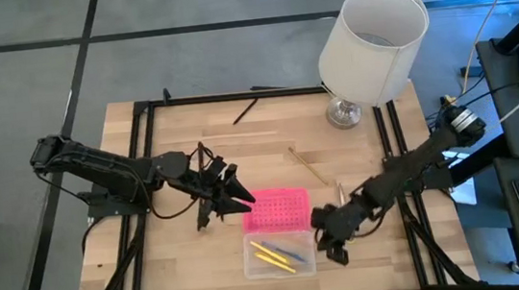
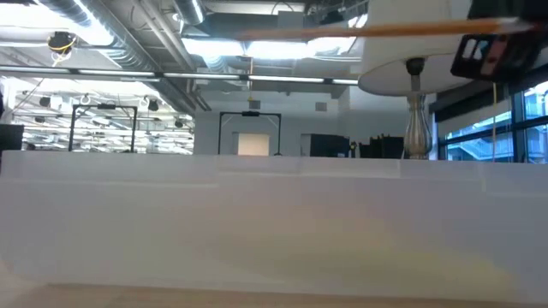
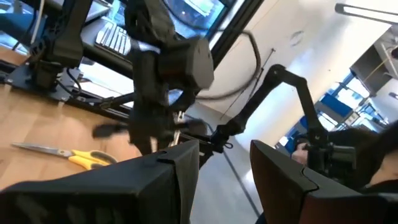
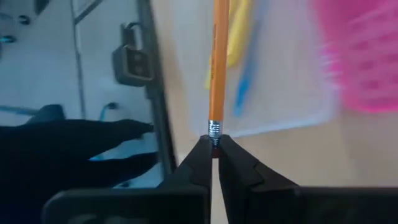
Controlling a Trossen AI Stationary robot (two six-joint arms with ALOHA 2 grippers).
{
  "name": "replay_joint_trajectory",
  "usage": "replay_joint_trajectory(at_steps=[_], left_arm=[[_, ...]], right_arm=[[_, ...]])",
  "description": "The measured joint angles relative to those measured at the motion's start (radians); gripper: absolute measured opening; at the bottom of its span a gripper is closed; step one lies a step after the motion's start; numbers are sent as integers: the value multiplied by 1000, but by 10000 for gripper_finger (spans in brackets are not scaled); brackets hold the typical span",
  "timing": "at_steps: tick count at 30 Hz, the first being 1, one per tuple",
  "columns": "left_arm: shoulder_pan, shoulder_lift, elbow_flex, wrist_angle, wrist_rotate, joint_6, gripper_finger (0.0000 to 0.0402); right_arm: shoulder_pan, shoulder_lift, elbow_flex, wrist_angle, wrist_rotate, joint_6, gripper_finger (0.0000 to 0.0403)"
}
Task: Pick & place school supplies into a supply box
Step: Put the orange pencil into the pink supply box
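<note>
The supply box lies open near the table's near edge. Its pink dotted lid is laid back toward the far side, and its clear base holds two yellow pens and a blue one. My right gripper hovers at the base's right side, shut on an orange pencil. My left gripper stands open at the lid's left edge with nothing between its fingers. Yellow-handled scissors lie flat on the wood. A wood-brown pencil and a black pen lie farther back. My right gripper pinches the orange pencil at its eraser end, on the metal ferrule, between the very ends of its two fingers. The pencil runs straight out ahead of the fingers over the clear base. It is lifted clear and lies about level.
A white-shaded lamp stands on its metal foot at the table's far right corner. A black frame rail runs around the tabletop. The box wall fills most of the low view. Bare wood lies left of the box.
</note>
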Motion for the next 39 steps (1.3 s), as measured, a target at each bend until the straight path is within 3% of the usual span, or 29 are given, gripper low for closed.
replay_joint_trajectory(at_steps=[15, 29, 39], left_arm=[[-7, 0, 0, -16, 7, 21, 136], [-46, 0, 0, -17, 8, 21, 136], [-46, 0, 0, -17, 8, 21, 136]], right_arm=[[21, 305, 4, 296, -146, 193, 18], [21, 316, 3, 330, -159, 244, 21], [20, 317, 1, 355, -173, 247, 46]])
